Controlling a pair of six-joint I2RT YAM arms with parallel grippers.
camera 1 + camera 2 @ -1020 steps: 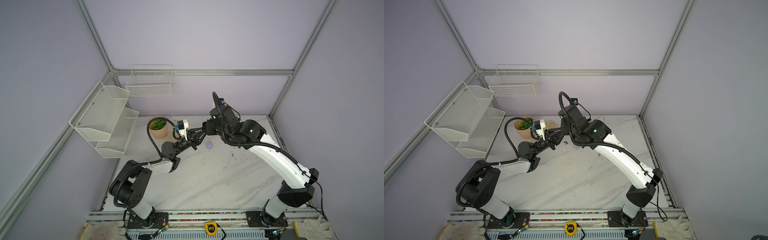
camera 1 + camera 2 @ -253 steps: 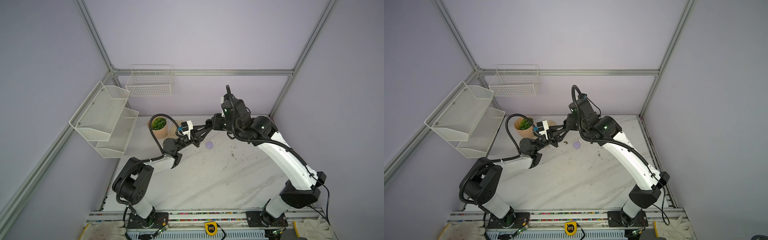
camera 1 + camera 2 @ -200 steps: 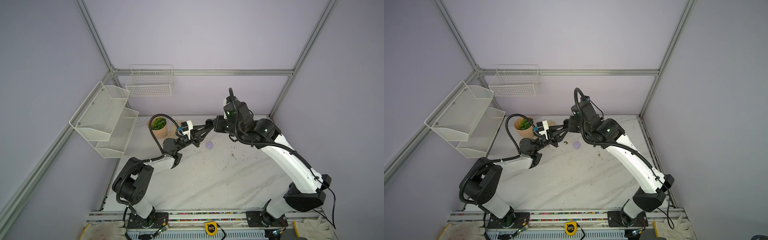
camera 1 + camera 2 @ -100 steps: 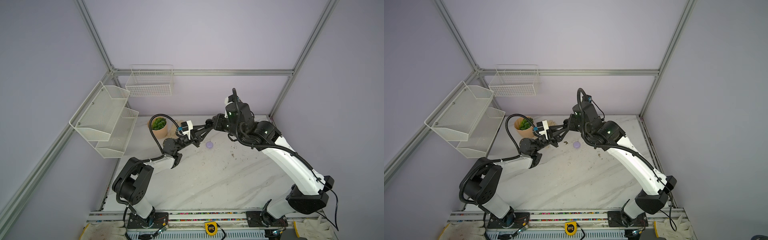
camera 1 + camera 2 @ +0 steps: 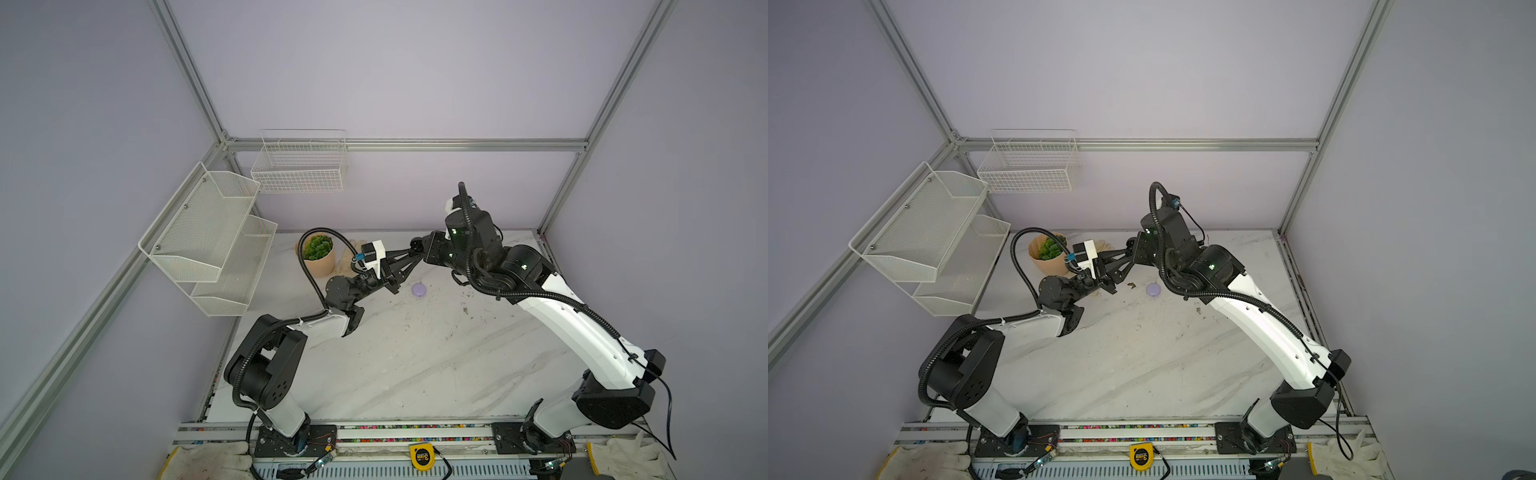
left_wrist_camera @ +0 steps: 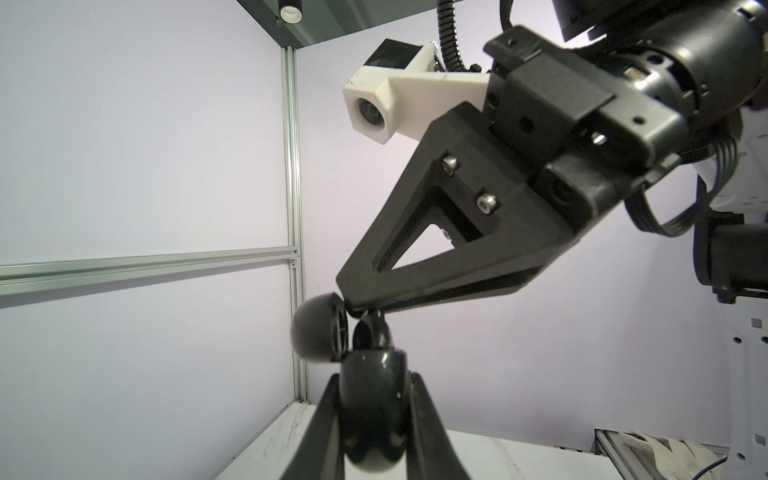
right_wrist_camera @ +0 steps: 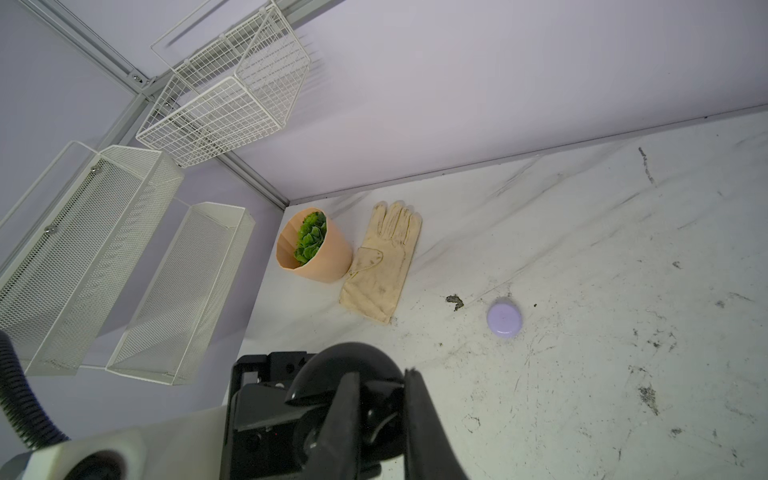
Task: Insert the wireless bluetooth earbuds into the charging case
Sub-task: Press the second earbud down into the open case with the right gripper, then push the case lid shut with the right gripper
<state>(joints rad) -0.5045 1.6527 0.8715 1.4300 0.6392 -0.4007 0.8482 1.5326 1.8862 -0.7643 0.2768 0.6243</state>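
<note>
My left gripper (image 6: 374,384) is shut on the body of a black round charging case (image 6: 374,419), held up above the table. The case's domed lid (image 6: 318,338) hangs open to one side. My right gripper (image 6: 353,308) comes in from above with its tips at the case's mouth, shut on a small black earbud (image 6: 371,337) that stands in the opening. In the right wrist view the right gripper (image 7: 380,376) straddles the case's inside under the lid (image 7: 345,361). In both top views the grippers meet at the back (image 5: 415,248) (image 5: 1130,251). The other earbuds are out of view.
A closed lilac round case (image 5: 418,289) (image 7: 504,319) lies on the marble table just in front of the grippers. At the back left stand a potted plant (image 5: 318,255) and a cream glove (image 7: 382,262). A mesh shelf (image 5: 208,232) and a wire basket (image 5: 299,166) hang on the walls.
The right arm's elbow has risen and swung a little to the right. Both gripper tips have stayed together at the black case. The lilac case has not moved.
</note>
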